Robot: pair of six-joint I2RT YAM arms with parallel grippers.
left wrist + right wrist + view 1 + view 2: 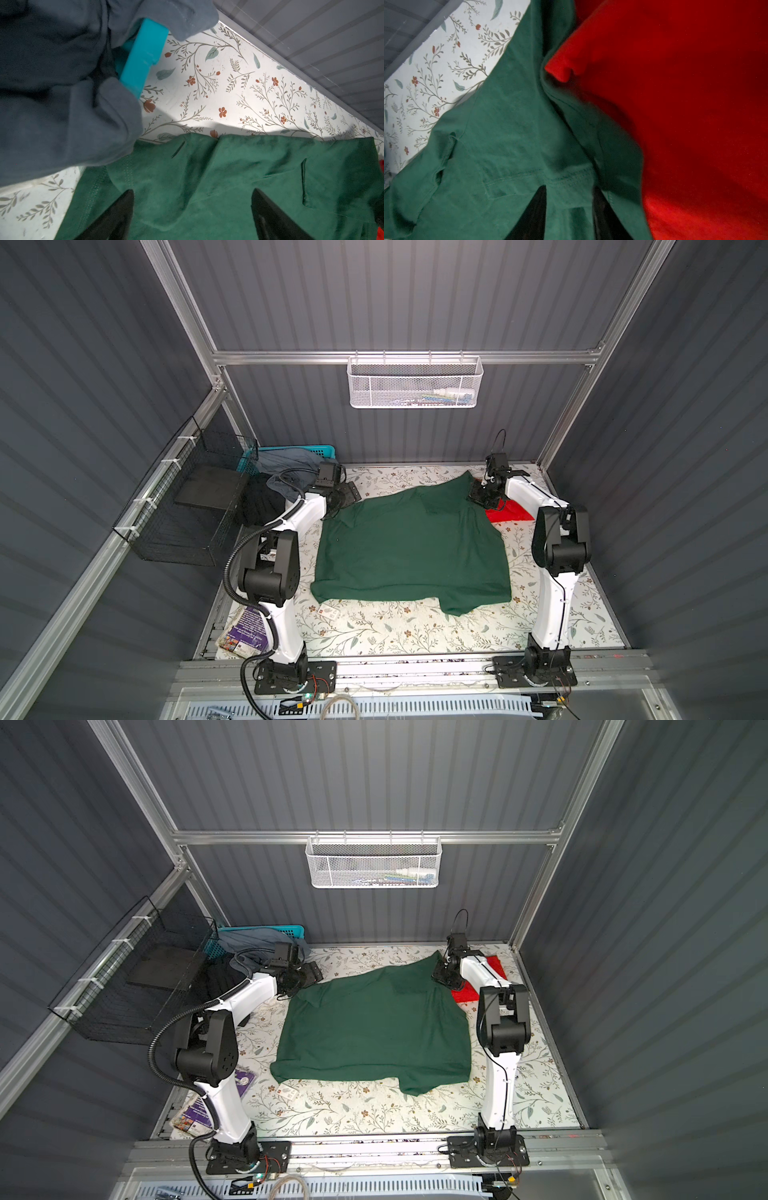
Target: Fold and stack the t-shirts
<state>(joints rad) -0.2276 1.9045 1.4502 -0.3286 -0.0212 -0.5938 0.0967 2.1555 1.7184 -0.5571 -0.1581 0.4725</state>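
A large dark green t-shirt point(411, 547) point(374, 1027) lies spread over the middle of the flowered table in both top views. Its far right corner is drawn up into a peak. My right gripper point(478, 493) point(569, 188) is at that corner, partly open over a bunched, stitched edge of the green t-shirt point(508, 135). A bright red t-shirt point(509, 515) point(695, 104) lies just beyond, partly under the green cloth and my right arm. My left gripper point(349, 493) point(192, 193) hangs open over the far left corner of the green t-shirt point(228, 176), with nothing held.
A teal basket point(320, 450) point(143, 58) with grey-blue clothes point(291, 462) spilling out stands at the back left. Left of the table hangs a black wire basket point(187, 510), and a white mesh basket point(415, 381) hangs on the back wall. A small card point(328, 612) and a purple booklet point(249, 630) lie front left.
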